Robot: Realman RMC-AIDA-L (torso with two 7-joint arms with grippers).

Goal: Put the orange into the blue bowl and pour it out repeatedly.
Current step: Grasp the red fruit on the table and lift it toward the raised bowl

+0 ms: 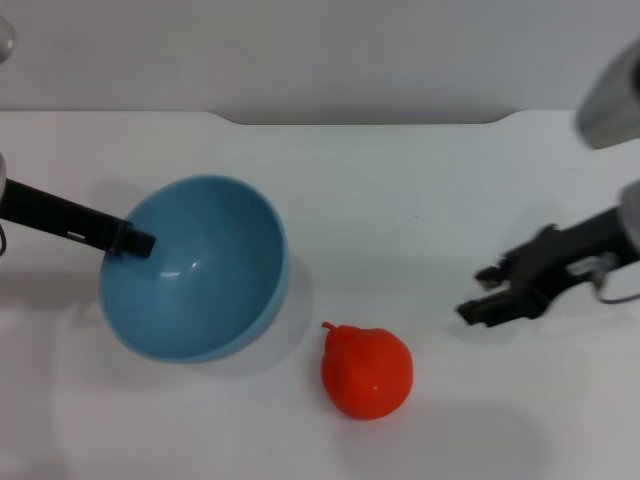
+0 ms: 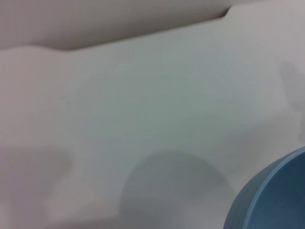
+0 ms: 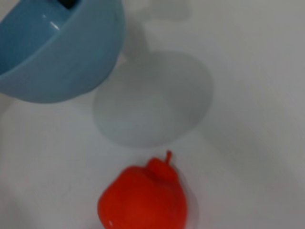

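Observation:
The blue bowl [image 1: 200, 275] hangs tilted above the white table, its opening turned toward the left, and it is empty. My left gripper [image 1: 140, 243] is shut on the bowl's left rim. The orange [image 1: 366, 371] lies on the table just right of and in front of the bowl, stem nub pointing up-left. My right gripper [image 1: 480, 295] is open and empty, above the table to the right of the orange. The right wrist view shows the bowl [image 3: 57, 52], its shadow and the orange [image 3: 143, 200]. The left wrist view shows only a part of the bowl [image 2: 276, 200].
The white table [image 1: 400, 200] ends at a back edge with a raised lip in front of a grey wall. Nothing else stands on it.

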